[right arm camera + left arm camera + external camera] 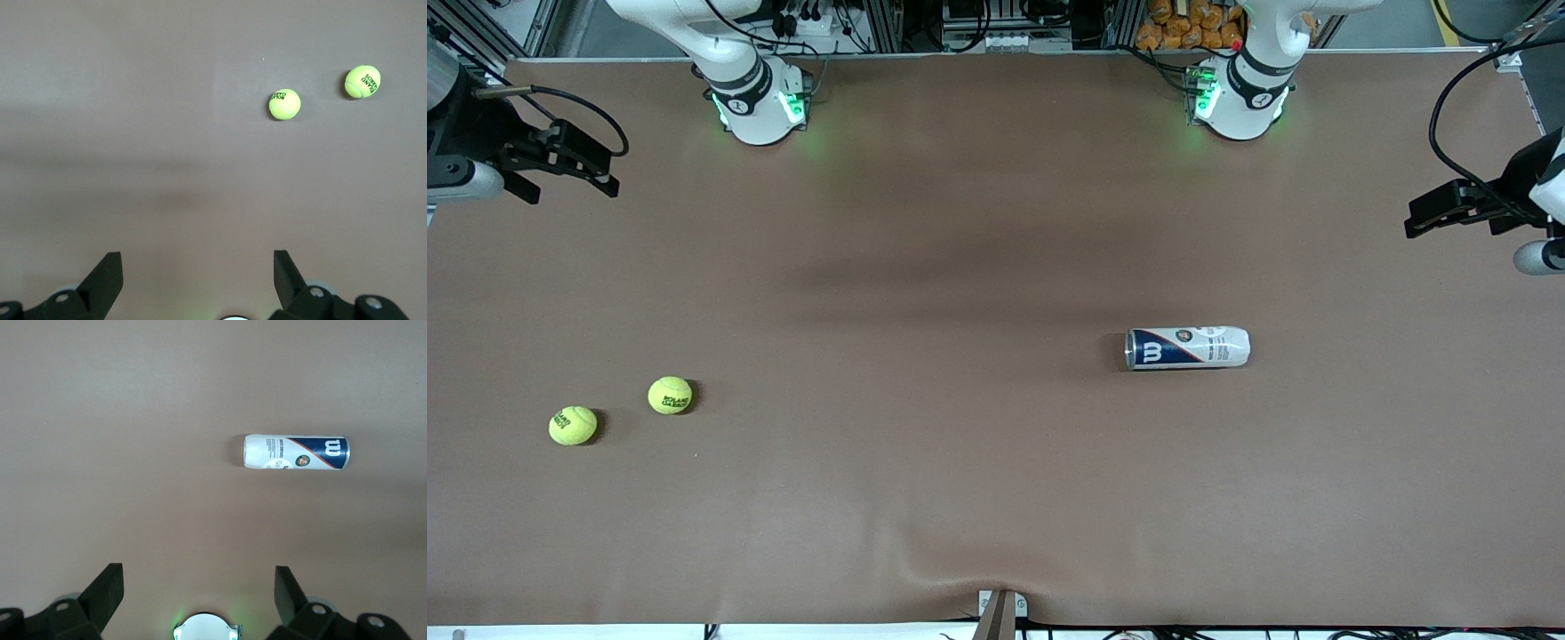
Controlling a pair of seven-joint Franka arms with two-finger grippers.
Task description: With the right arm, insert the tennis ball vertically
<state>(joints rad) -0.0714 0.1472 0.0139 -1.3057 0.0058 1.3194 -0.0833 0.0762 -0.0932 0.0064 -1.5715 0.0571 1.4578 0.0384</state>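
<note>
Two yellow-green tennis balls [670,395] [573,425] lie apart on the brown table toward the right arm's end; the right wrist view shows them as one tennis ball [285,104] and another tennis ball [363,81]. A white, blue and red ball can [1187,348] [295,453] lies on its side toward the left arm's end. My right gripper [569,182] [198,257] hangs open and empty over the table's margin at its own end, well away from the balls. My left gripper [1418,220] [199,577] hangs open and empty over the table's margin at the left arm's end, apart from the can.
Both arm bases [760,102] [1240,98] stand at the table edge farthest from the front camera. A small metal bracket [1000,609] sits at the nearest edge, where the brown table cover [960,267] wrinkles a little.
</note>
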